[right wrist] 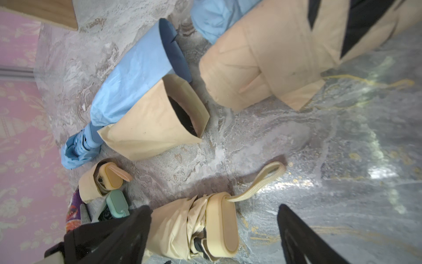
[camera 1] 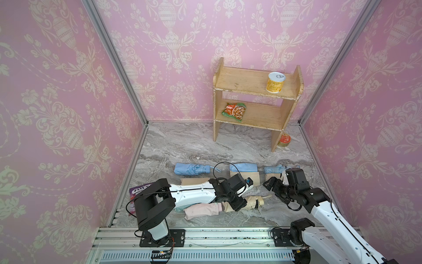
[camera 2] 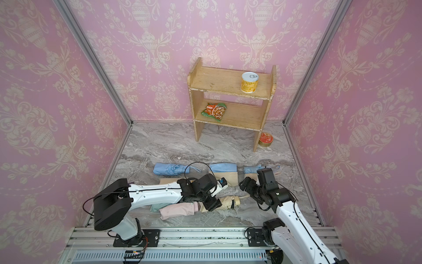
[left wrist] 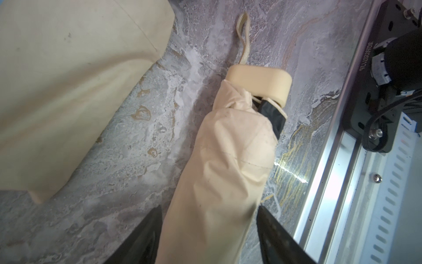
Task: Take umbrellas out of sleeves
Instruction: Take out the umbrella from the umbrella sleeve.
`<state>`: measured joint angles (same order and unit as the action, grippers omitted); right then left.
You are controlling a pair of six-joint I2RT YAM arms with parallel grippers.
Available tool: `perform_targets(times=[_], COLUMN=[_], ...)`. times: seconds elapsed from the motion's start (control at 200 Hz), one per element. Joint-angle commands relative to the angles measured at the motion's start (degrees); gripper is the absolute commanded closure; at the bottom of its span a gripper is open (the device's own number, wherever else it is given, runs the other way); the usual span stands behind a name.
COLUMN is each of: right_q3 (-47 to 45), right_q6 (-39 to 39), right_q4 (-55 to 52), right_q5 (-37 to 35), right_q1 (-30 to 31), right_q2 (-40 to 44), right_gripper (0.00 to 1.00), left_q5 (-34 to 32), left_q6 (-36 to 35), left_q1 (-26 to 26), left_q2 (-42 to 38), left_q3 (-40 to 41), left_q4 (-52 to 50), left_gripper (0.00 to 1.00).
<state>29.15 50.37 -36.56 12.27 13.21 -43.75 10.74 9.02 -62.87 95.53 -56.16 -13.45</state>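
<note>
- Candy bag [camera 1: 136, 190] lies at the near left of the table [camera 1: 205, 141], partly under the left arm.
- Mint umbrella [camera 1: 180, 208] and pink roll [camera 1: 201, 210] lie side by side near the front edge, by the left arm. I cannot tell whether the pink one is sleeved.
- Blue umbrella [camera 1: 191, 169] lies bare at the left end of the far row.
- Left gripper [left wrist: 209, 206] is low at near centre. Its fingers [left wrist: 146, 235] press on both sides of the cream sleeve [left wrist: 205, 194], pinching it with the jaws partway apart.
- Cream umbrella [left wrist: 260, 83] sticks out of that sleeve's right end and lies on the table, with its handle and loop [left wrist: 243, 34] pointing right.
- Blue sleeve [camera 1: 243, 167] lies mid far row, and a flat cream sleeve [camera 1: 252, 179] touches its near side. Both mouths gape in the right wrist view.
- Right gripper [right wrist: 214, 206] hovers near the cream umbrella's handle, on its far right side. Its fingers are spread wide and grip nothing, and the handle end shows between them.
- Second blue umbrella [camera 1: 274, 169] lies at the right end of the far row, just beyond the right gripper.
- Shelf [camera 1: 246, 80] stands at the back, just right of centre, with a can [camera 1: 275, 82] on its top board and a packet [camera 1: 234, 112] on the lower one. A red tin [camera 1: 284, 140] sits on the table by its right leg.
</note>
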Motion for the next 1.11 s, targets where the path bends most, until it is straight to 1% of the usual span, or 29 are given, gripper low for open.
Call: perform_targets(times=[0.0, 0.205, 0.34, 0.535, 0.63, 0.736, 0.821, 0.916, 1.006, 1.101], right_q3=[-1.3, -1.7, -2.1, -0.9, 0.8, 3.9, 5.9, 7.5, 9.5, 11.9], right_q6=[8.7, 14.0, 17.4, 17.5, 15.3, 8.9, 2.3, -6.8, -15.5, -27.2], right_q4=[-0.5, 1.0, 3.0, 2.4, -0.2, -3.2, -2.2, 1.5, 4.0, 5.2], right_q5=[-3.1, -4.3, -6.9, -11.0, -14.4, -18.5, -19.8, -17.3, -14.7, -12.2], right_q1=[0.7, 3.3, 7.0, 9.9, 10.6, 10.7, 10.7, 10.6, 10.6, 10.8], right_q2=[1.0, -3.2, -6.0, -7.1, -7.0, -6.8, -6.2, -6.0, -6.7, -7.7], right_gripper=[0.15, 0.2, 0.25, 0.27, 0.28, 0.3, 0.31, 0.31, 0.29, 0.24], left_q5=[1.5, 1.2, 0.5, -1.0, -2.2, -3.4, -4.0, -5.3, -6.2, -6.5], left_q6=[-2.0, -2.1, -1.8, -0.6, 0.6, 2.7, 4.3, 5.6, 6.9, 8.1], left_q1=[-0.5, -0.9, -0.9, -0.9, -0.9, -0.8, -0.8, -0.7, -0.5, -0.3], left_q2=[1.5, 2.9, 2.0, -1.9, -3.9, -6.5, -8.7, -11.1, -13.7, -16.9], left_q3=[-2.1, -3.3, -2.5, 0.8, 2.6, 5.2, 7.2, 8.6, 10.0, 11.9], left_q4=[-2.4, -3.4, -2.3, 1.4, 3.7, 7.4, 9.5, 9.6, 9.3, 9.2], left_gripper=[0.32, 0.33, 0.33, 0.32, 0.32, 0.31, 0.31, 0.31, 0.3, 0.3])
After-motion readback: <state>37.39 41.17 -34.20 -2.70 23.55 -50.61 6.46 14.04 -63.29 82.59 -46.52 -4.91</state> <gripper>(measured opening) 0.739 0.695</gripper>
